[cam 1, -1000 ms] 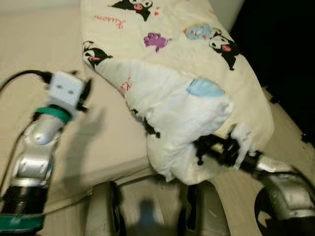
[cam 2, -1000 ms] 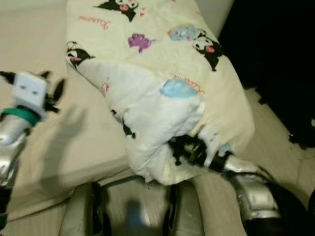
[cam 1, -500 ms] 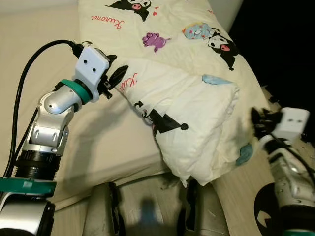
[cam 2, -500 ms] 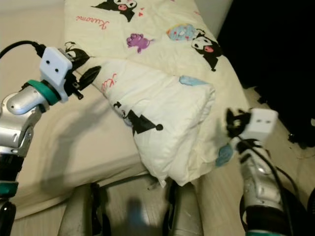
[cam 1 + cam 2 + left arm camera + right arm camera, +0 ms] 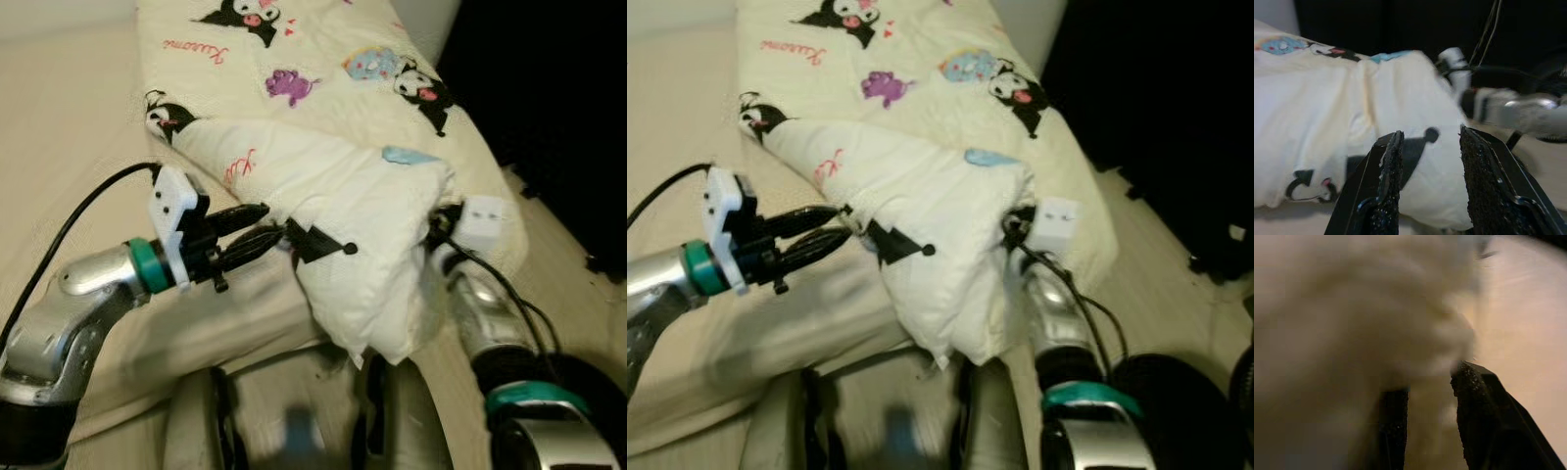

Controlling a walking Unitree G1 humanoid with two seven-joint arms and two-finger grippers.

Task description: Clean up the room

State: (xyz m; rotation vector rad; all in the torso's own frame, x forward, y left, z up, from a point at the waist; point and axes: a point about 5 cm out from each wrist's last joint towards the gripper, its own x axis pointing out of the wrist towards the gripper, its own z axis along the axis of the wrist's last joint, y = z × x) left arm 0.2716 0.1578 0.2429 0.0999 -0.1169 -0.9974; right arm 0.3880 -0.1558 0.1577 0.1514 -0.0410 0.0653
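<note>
A cream blanket [image 5: 333,117] printed with cartoon figures lies on the bed, its near part doubled over into a thick fold [image 5: 367,255]. My left gripper [image 5: 269,223] points sideways at the fold's left edge, open, its tips almost touching the cloth. In the left wrist view the two fingers [image 5: 1388,166] stand apart with the fold just beyond them. My right gripper [image 5: 1430,379] presses into the fold's right side; its white wrist box [image 5: 485,220] shows beside the cloth. Its fingers [image 5: 1484,416] stand apart with blurred cream cloth between and around them.
The bare beige mattress [image 5: 69,127] stretches to the left of the blanket. A dark area [image 5: 568,98] lies to the right past the bed's edge, with pale floor [image 5: 578,294] below it. My own legs [image 5: 206,431] show at the bottom.
My left gripper moved level and now aims sideways at the fold's left edge. My right gripper swung in from the right and pushed against the fold. The view shifted slightly.
</note>
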